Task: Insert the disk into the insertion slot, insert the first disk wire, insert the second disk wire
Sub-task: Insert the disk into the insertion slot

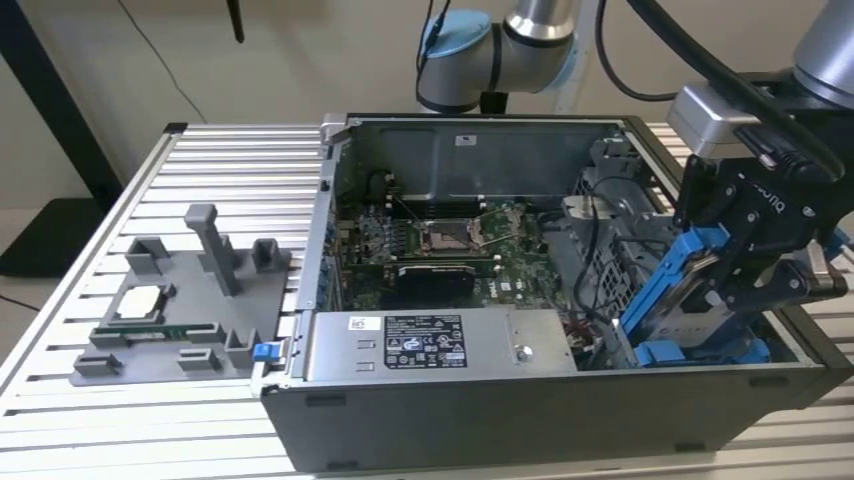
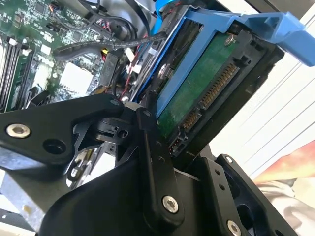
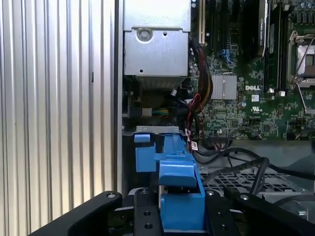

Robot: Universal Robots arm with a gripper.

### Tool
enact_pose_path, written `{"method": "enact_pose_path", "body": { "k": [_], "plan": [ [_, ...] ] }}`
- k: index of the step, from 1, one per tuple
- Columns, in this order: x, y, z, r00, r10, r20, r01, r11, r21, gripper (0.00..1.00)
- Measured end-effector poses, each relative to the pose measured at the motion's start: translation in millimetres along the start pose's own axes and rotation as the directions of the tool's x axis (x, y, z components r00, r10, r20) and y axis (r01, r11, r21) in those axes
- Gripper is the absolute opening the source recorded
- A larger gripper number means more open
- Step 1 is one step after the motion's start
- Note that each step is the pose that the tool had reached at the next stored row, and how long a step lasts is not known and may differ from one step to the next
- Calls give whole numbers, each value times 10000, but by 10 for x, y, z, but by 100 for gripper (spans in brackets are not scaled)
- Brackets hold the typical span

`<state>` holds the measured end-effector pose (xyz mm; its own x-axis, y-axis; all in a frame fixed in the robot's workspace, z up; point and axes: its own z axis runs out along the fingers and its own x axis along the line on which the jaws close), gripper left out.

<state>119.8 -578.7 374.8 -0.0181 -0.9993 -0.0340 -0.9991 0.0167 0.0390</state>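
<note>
None of the three steps looks finished. I have the gripper (image 1: 731, 262) clamped on the disk (image 2: 206, 83), tilted over the drive cage (image 3: 236, 181) and not yet seated, with the wiring not yet begun.

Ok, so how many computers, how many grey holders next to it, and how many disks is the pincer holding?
open computer case: 1
grey parts holder: 1
disk gripped in the pincer: 1
Total: 3
</note>
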Motion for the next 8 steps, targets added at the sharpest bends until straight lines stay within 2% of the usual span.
{"method": "enact_pose_path", "body": {
  "k": [8],
  "plan": [
    [1,0,8,10000,0,0,0,10000,0,0]
  ]
}}
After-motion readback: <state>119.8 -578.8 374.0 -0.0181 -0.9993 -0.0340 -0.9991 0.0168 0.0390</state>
